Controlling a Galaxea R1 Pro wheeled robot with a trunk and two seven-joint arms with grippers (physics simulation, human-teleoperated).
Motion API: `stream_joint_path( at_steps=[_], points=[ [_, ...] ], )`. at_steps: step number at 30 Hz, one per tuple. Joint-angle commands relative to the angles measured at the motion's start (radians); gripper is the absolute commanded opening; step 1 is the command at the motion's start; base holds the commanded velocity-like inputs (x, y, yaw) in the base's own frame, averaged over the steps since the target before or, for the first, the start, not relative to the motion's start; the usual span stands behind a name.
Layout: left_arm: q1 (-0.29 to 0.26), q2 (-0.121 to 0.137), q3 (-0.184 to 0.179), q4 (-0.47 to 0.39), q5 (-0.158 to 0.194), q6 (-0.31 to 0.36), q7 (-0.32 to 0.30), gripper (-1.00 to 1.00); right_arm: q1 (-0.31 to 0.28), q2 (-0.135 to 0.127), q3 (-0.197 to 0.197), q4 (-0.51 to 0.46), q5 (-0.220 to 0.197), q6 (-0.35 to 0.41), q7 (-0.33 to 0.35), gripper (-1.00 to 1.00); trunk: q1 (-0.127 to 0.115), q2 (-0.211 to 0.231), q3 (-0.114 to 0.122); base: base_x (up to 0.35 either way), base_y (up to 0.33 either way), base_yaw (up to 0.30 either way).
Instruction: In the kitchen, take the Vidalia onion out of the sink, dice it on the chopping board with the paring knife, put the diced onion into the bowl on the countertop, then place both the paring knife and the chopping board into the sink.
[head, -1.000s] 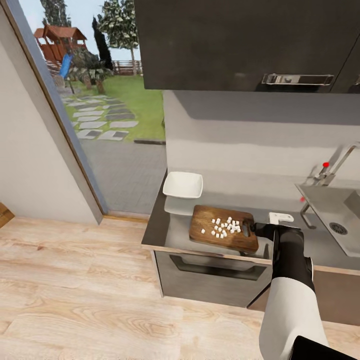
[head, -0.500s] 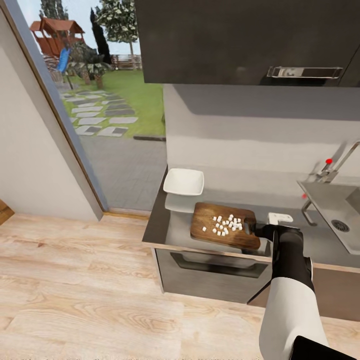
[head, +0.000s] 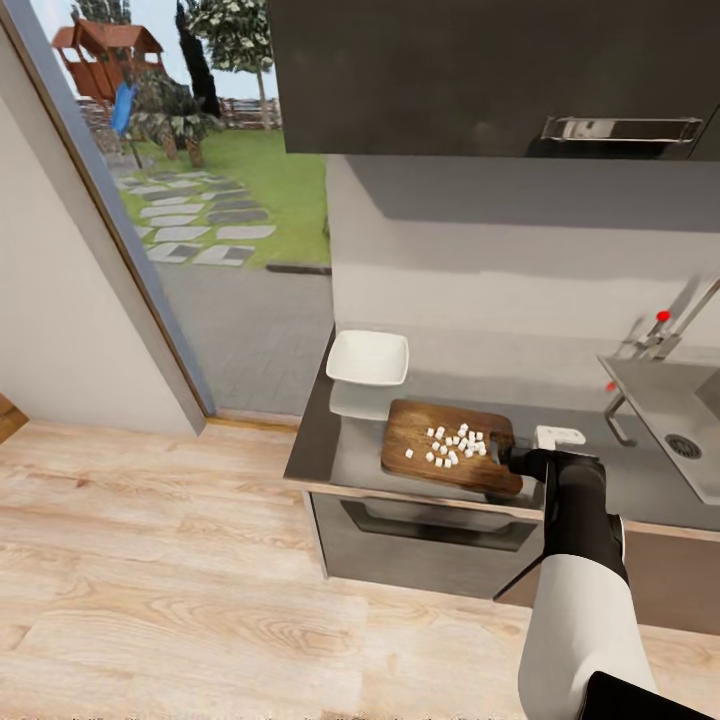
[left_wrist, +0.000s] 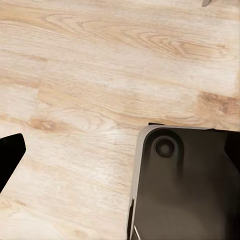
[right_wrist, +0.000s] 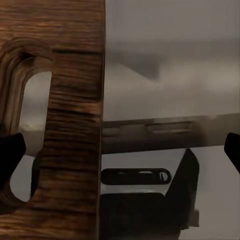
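The brown chopping board (head: 440, 440) lies on the grey countertop (head: 345, 455) with the diced onion (head: 452, 447) scattered as white bits on it. My right gripper (head: 503, 455) sits at the board's right end, by the slot handle. In the right wrist view the slot handle (right_wrist: 30, 135) is close up, and the right gripper (right_wrist: 120, 150) is open, its fingertips (right_wrist: 10, 155) far apart: one overlaps the handle end, the other stands clear of the board's edge. The white bowl (head: 368, 357) stands empty just behind the board's left end. The paring knife is out of view.
The steel sink (head: 660, 400) with its drain (head: 683, 446) and tap (head: 665, 335) is at the right. Dark wall cabinets (head: 480, 70) hang overhead. A tall window (head: 200, 200) is on the left. The left wrist view looks down on wooden floor (left_wrist: 100, 75) and my dark base (left_wrist: 185, 185).
The whole view has drifted slightly, so the camera moved. The board, bits and bowl keep the same places relative to each other, but the right gripper has moved slightly further over the board's handle end.
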Motion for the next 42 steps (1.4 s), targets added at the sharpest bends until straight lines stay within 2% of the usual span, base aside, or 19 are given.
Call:
stream_joint_path(
  at_steps=[1, 15, 42],
  points=[
    [0.0, 0.002, -0.008, -0.002, 0.005, -0.002, 0.009, 1.0, -0.001, 0.001, -0.003, -0.001, 0.011, 0.001, 0.01, 1.0, 0.001, -0.002, -0.003, 0.0, 0.0, 0.0],
    [0.0, 0.001, -0.008, -0.002, 0.005, -0.002, 0.009, 1.0, -0.001, 0.001, -0.002, 0.0, 0.01, 0.003, 0.013, 1.0, 0.001, -0.002, -0.024, 0.0, 0.0, 0.0],
    [0.0, 0.002, -0.008, -0.001, 0.005, -0.002, 0.009, 1.0, -0.001, 0.001, -0.001, 0.009, 0.011, 0.003, 0.013, 1.0, 0.001, -0.002, -0.025, 0.0, 0.0, 0.0]
  ],
)
